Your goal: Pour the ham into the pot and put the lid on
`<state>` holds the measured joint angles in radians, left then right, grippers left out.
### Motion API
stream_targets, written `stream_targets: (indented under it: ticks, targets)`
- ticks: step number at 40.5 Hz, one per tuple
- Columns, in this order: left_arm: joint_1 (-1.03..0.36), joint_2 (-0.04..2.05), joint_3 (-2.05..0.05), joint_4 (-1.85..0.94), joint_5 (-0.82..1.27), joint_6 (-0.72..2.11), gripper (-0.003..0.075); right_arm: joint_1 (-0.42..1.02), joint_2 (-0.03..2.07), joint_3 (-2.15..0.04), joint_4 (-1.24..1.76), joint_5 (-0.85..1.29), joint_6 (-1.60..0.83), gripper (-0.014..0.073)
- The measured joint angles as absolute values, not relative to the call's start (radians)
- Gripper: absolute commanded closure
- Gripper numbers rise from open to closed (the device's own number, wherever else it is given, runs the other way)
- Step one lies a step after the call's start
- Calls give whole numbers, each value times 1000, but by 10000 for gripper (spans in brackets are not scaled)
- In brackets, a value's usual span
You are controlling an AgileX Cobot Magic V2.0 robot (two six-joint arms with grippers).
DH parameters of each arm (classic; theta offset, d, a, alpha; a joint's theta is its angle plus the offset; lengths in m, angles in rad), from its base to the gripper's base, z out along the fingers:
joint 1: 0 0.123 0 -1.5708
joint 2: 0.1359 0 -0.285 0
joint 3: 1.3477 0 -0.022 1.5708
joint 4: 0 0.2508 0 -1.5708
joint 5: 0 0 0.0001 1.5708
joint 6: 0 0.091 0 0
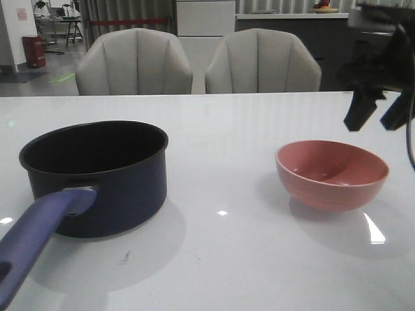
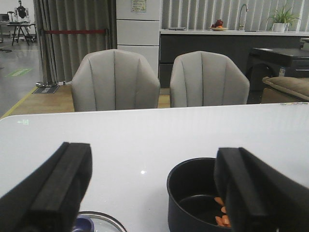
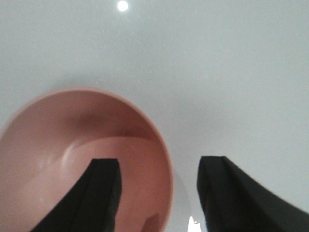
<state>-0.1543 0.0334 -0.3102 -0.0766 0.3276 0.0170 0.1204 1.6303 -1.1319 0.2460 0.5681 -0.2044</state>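
A dark navy pot stands nearest on the white table, orange-pink ham bits inside it. The left gripper, spread wide and empty, has the glass lid just beneath it. The right gripper, also spread, hovers above the pink bowl.

Right pincer: hanging raised at the far right of the front view, fingers pointing down, jaws standing apart, gripping nothing. Left pincer: jaws gaping wide, pads bare.
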Motion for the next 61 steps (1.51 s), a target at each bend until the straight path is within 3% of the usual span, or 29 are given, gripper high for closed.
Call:
stream_targets:
  ticks: [8, 26, 44, 54, 57, 61]
  targets:
    - [-154, 33, -310, -77, 328, 17, 155, 133, 1420, -1082, 246, 522, -225, 123]
    - [-154, 33, -310, -77, 328, 17, 155, 227, 857, -682, 246, 239, -227, 125]
    - [-154, 33, -310, -77, 328, 17, 155, 229, 255, -299, 258, 194, -227, 143]
    - [-154, 33, -310, -77, 328, 17, 155, 229, 145, -216, 258, 213, -227, 145]
    - [-154, 33, -310, -77, 328, 17, 155, 229, 143, -207, 258, 213, -227, 201]
    - [-154, 33, -310, -77, 328, 17, 155, 229, 143, -205, 258, 213, -227, 363]
